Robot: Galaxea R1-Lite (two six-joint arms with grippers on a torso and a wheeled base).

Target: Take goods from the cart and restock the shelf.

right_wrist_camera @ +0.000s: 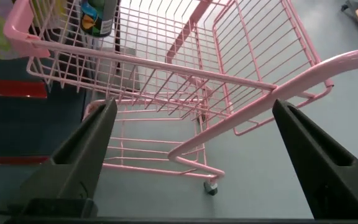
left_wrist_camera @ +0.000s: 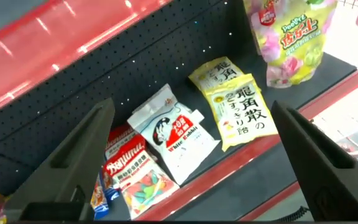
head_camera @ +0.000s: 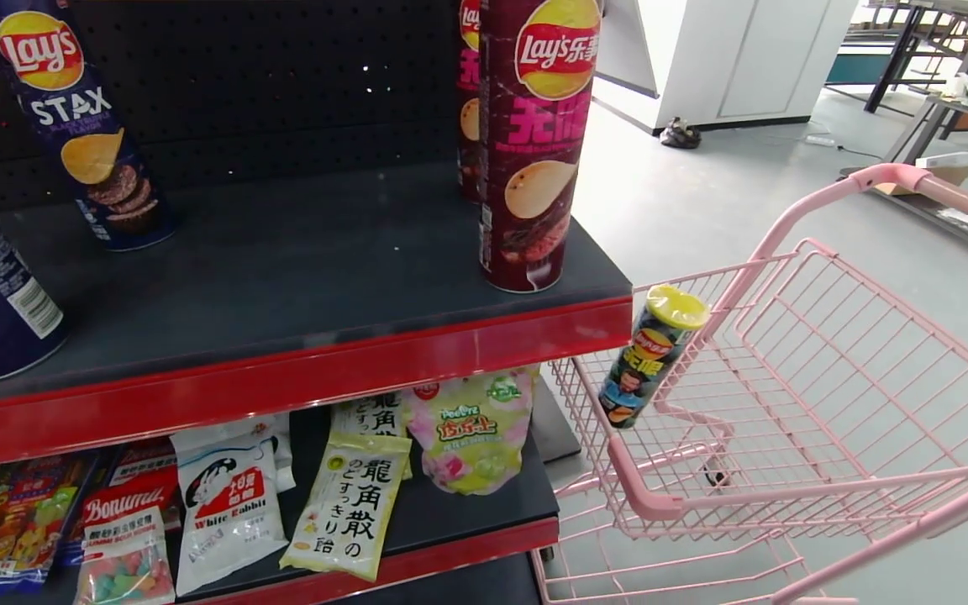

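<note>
Chip can (head_camera: pixel 650 357) is being left in cart (head_camera: pixel 637 491), shelf (head_camera: pixel 299 252) gap unfilled; L gripper (left_wrist_camera: pixel 192 104) & R gripper (right_wrist_camera: pixel 194 104) are being held spread, empty.

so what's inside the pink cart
One chip can with a yellow lid, in the corner of the cart nearest the shelf. The basket's near right part runs off the picture.

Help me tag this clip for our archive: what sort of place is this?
Likely a mock shop inside a lab or workshop: a red-edged shelf of chip cans and candy bags, a pink shopping cart, yet workbenches stand behind.
</note>
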